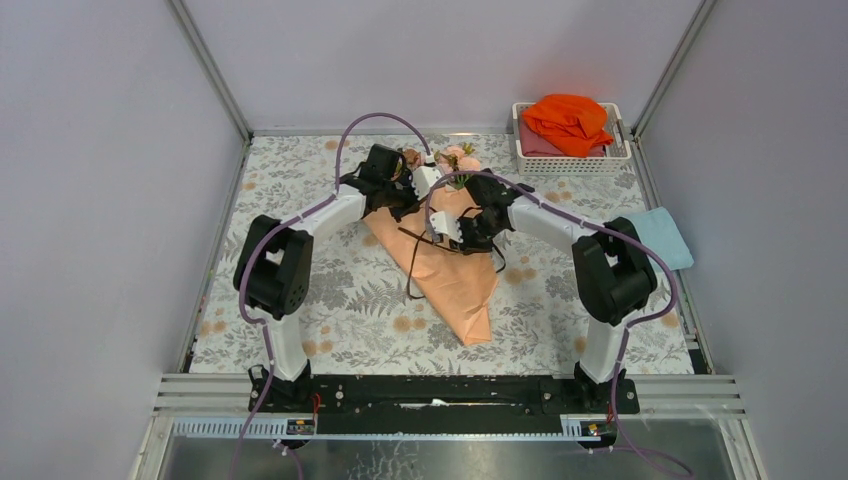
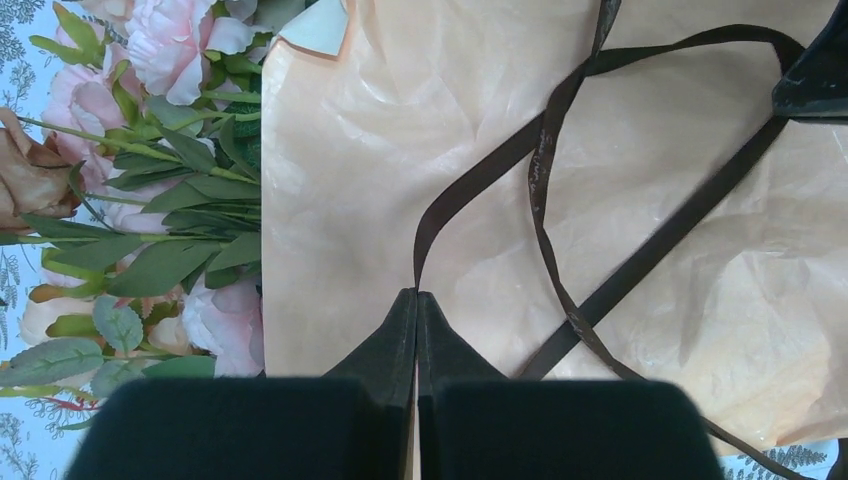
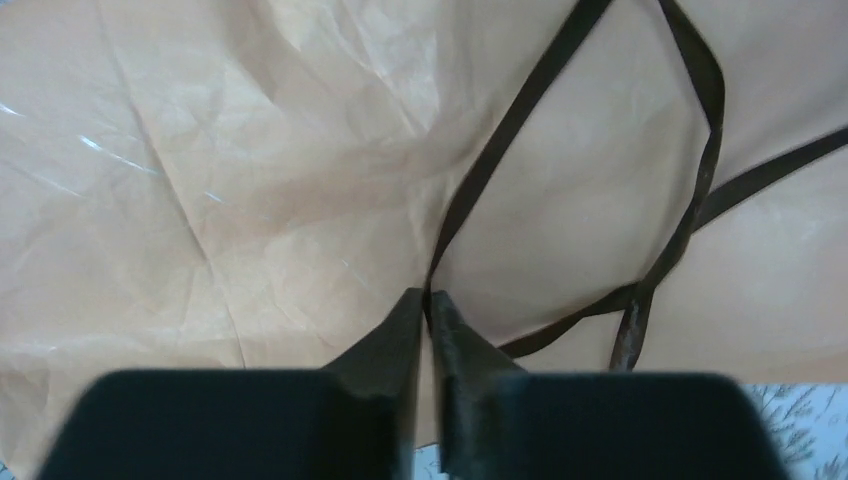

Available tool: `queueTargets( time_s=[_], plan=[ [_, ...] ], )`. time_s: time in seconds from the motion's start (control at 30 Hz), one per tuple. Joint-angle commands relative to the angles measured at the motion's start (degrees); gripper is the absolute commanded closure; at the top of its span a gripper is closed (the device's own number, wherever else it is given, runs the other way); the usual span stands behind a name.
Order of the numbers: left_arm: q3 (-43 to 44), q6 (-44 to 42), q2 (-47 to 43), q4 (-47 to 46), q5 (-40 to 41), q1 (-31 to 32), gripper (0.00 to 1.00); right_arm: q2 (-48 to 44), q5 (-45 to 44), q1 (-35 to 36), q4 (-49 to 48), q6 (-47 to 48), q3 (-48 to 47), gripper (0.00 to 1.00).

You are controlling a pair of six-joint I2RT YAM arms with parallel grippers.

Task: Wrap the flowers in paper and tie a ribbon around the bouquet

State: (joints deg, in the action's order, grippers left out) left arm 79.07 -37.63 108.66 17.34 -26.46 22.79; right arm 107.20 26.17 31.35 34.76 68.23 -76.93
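A floral-print covering spreads over the desk. At its far right corner stands a white slatted basket, with a bright orange cloth heaped on a dark pink one. A light blue cloth lies at the right edge, well apart from the basket.

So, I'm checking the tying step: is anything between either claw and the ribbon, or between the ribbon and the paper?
Nothing visible. The left claw and right claw each pinch the ribbon, which loops loosely over the bare paper; the flowers lie off to one side.
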Motion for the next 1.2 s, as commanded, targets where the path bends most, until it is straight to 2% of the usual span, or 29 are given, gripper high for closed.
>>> queueTargets(
  time_s=[0.0, 0.03, 0.1, 0.2, 0.3, 0.37, 0.5, 0.63, 0.77, 0.87, 1.03, 1.17],
  plan=[
    [-0.4, -0.9, -3.1, 0.4, 1.3, -0.7, 1.00, -4.3, -4.1, 0.0, -5.1, -2.8, 3.3, 0.97],
    [-0.9, -0.9, -3.8, 0.6, 1.8, -0.9, 1.00, -5.3, -4.3, 0.0, -6.2, -4.0, 4.3, 1.00],
    [-2.2, -0.8, -5.4, 1.4, 4.5, -1.4, 1.00, -7.8, -4.1, -0.1, -9.2, -8.4, 6.7, 1.00],
    [-7.0, -1.0, -8.5, 2.8, 9.2, -2.0, 1.00, -11.9, 3.7, -3.5, -15.3, -20.0, 10.0, 1.00],
    [-14.0, -2.6, -13.1, 3.1, 11.9, -2.5, 1.00, -16.8, 12.6, -9.1, -27.4, -33.7, 18.0, 1.00],
    [-18.0, -2.8, -15.7, 3.4, 13.6, -2.7, 1.00, -20.0, 14.6, -12.1, -38.1, -44.2, 23.7, 1.00],
    [-22.4, -1.7, -19.5, 6.0, 16.6, -4.1, 1.00, -23.4, 14.6, -19.6, -56.6, -66.6, 32.0, 1.00],
    [-24.2, -0.4, -20.7, 10.4, 20.1, -7.8, 1.00, -23.1, 8.6, -26.9, -73.0, -88.5, 39.4, 1.00],
    [-28.1, -1.7, -23.5, 14.0, 20.5, -12.3, 1.00, -21.5, 2.1, -32.6, -76.0, -99.9, 43.5, 1.00],
    [-32.2, -3.9, -26.6, 15.6, 20.7, -15.0, 1.00, -21.3, -2.1, -35.6, -76.3, -104.9, 46.1, 1.00],
    [-37.6, -8.4, -29.6, 12.4, 27.0, -21.3, 1.00, -22.3, -9.4, -38.3, -71.5, -105.4, 48.9, 1.00],
    [-40.1, -12.2, -29.4, 8.3, 31.1, -28.1, 1.00, -23.0, -11.1, -40.7, -70.7, -105.5, 50.9, 1.00]
  ],
)
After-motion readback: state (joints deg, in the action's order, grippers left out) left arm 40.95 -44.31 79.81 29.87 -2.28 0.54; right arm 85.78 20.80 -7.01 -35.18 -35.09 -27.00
